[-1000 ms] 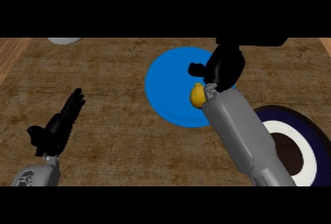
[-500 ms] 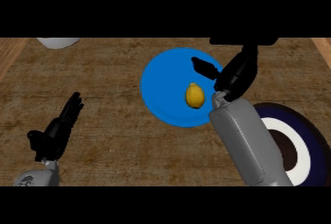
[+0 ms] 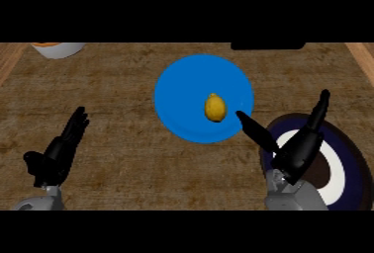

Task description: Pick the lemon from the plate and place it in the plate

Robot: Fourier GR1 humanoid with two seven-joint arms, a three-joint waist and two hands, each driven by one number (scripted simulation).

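Wooden tabletop (image 3: 116, 89) carries a blue plate (image 3: 182, 94) with the lemon (image 3: 214, 107) on it, just ahead-left of the right robot hand (image 3: 296, 150), which is open, holding nothing, over the dark-rimmed plate (image 3: 350, 168). Whether pickup or release is current cannot be settled. The left robot hand (image 3: 57, 155) rests open.

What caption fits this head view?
Lemon on blue plate; open right hand over dark plate; left hand resting.

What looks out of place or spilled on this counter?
Nothing stands out. The lemon lies whole on the blue plate, the dark plate sits flat beside it, and both the right hand and left hand are open, holding nothing.
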